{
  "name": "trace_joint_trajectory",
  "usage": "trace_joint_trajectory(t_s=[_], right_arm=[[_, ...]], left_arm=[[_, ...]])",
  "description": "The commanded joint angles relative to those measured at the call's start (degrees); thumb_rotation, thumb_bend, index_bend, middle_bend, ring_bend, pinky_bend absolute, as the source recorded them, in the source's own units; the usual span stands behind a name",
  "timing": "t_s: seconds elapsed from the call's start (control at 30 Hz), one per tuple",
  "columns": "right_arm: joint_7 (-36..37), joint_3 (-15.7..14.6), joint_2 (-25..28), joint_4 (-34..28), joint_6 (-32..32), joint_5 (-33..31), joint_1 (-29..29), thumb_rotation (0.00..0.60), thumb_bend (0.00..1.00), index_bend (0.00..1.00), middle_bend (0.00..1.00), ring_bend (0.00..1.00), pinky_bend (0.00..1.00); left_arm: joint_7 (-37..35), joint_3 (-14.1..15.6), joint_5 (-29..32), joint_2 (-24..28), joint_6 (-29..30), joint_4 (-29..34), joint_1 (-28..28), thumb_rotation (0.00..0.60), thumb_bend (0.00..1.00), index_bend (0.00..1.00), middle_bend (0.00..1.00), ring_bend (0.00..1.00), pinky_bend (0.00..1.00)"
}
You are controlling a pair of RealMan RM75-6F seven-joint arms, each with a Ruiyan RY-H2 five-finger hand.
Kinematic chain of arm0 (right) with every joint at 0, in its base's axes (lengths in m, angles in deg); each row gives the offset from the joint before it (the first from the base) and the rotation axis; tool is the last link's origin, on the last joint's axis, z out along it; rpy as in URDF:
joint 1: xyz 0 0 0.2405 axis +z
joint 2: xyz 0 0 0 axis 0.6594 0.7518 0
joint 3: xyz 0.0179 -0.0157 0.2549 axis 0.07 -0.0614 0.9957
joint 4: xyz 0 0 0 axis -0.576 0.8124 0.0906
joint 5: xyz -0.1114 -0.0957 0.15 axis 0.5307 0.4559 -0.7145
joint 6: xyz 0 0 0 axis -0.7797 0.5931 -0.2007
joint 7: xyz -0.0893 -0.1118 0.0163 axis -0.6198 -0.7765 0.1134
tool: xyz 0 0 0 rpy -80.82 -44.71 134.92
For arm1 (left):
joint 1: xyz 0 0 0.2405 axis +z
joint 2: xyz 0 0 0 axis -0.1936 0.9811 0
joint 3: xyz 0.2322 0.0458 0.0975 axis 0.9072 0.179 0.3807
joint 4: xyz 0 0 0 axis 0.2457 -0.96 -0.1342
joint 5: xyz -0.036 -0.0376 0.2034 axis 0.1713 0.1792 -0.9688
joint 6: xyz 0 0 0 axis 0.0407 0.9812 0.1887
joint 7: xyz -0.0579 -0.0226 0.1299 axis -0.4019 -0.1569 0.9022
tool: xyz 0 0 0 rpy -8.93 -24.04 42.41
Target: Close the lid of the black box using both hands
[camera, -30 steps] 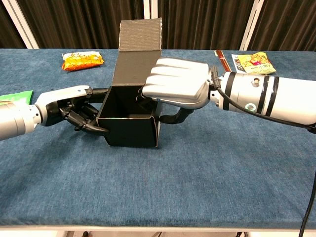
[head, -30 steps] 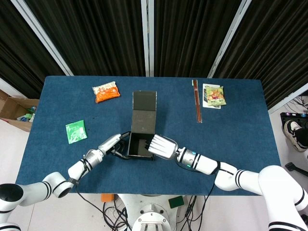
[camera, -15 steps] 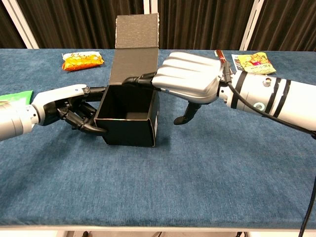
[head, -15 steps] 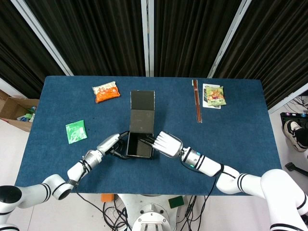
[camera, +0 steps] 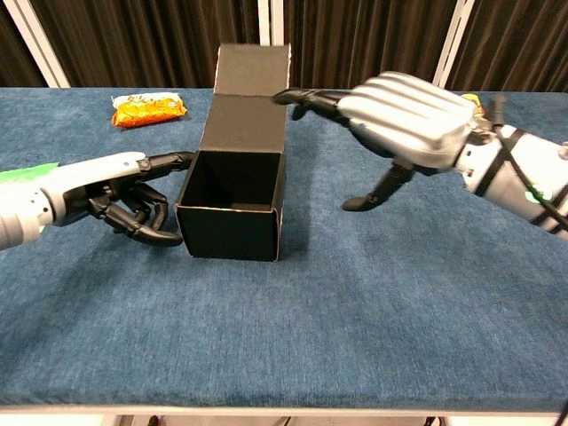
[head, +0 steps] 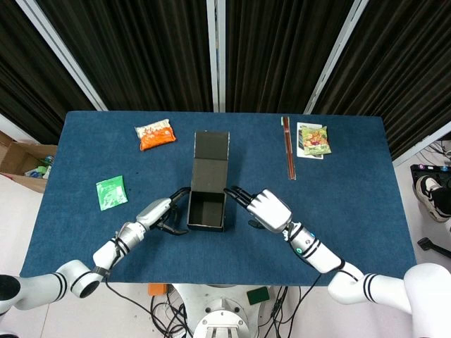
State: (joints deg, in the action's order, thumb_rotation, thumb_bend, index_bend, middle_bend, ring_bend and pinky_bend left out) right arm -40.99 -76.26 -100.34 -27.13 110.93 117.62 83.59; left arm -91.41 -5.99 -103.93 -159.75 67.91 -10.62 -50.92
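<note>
The black box (camera: 232, 202) stands open at the middle of the blue table (camera: 373, 302), its lid (camera: 251, 71) upright behind the opening. The left hand (camera: 115, 197), fingers curled and holding nothing, braces the box's left wall. The right hand (camera: 404, 120) hovers spread near the lid's top edge. The lid is not yet tipped; next it probably needs pushing forward and down.

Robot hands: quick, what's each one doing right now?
Left robot hand: fingers curled beside the black box, holding nothing.
Right robot hand: open, fingers spread, raised beside the lid.
</note>
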Motion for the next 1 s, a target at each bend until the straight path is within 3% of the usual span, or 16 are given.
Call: trace_joint_trajectory(t_s=[0.03,0.27,0.57,0.77,1.0], right_arm=[[3.9,-0.5,2.0,-5.0,-0.8,-4.9,-3.6,0.6,0.0,0.03,0.21,0.77,1.0],[9.6,-0.1,4.3,-10.1,-4.6,-10.5,-6.4,0.6,0.0,0.03,0.21,0.76,1.0],[18.9,3.4,8.6,-14.6,-6.2,-11.5,-6.6,0.6,0.0,0.03,0.21,0.76,1.0],[18.9,6.1,12.4,-17.8,-5.6,-11.8,-6.5,0.6,0.0,0.03,0.21,0.76,1.0],[18.5,7.4,14.1,-19.3,-6.1,-13.2,-7.0,0.6,0.0,0.03,0.21,0.76,1.0]], left_arm=[[1.7,0.0,1.0,1.7,0.5,1.9,1.2,0.508,0.12,0.0,0.0,0.6,0.83],[0.0,-0.3,1.5,3.6,1.2,3.8,2.7,0.512,0.12,0.0,0.0,0.6,0.84],[-6.5,-1.9,0.6,-0.6,-2.3,-0.6,0.1,0.542,0.12,0.0,0.0,0.6,0.84],[-10.9,-2.7,0.3,-2.9,-4.6,-3.7,-1.8,0.558,0.12,0.0,0.0,0.6,0.84],[-15.8,-1.5,-2.1,-4.1,-5.6,-6.1,-3.5,0.597,0.12,0.0,0.0,0.61,0.84]])
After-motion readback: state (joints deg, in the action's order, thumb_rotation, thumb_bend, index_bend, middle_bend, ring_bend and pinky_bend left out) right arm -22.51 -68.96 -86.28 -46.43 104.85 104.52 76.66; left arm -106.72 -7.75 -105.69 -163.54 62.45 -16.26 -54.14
